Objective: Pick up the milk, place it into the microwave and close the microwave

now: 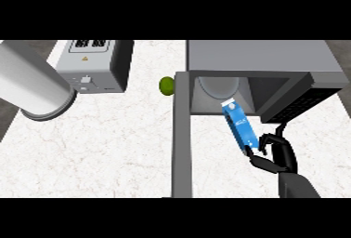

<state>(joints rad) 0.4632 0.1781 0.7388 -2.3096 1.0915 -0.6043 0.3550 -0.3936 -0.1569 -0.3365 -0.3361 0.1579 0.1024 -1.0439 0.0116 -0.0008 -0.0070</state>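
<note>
Milk carton (238,122), blue w/ white top, sits tilted in front of the microwave (274,60) opening, its top end just inside the cavity mouth, lower end held by the right hand (276,155). Fingers (266,139) curled round the carton's lower part, clamped on it. Right forearm comes up from the lower edge. Microwave door (182,135) hangs open, edge-on, running down the desk (96,148) to the left of the carton. Glass turntable (219,86) visible inside. Small green round item, maybe a lime (166,85), lies on the desk just left of the door hinge. Toaster (96,65) at upper left; large grey cylinder (34,83) crosses beside it. Left hand not seen.
</note>
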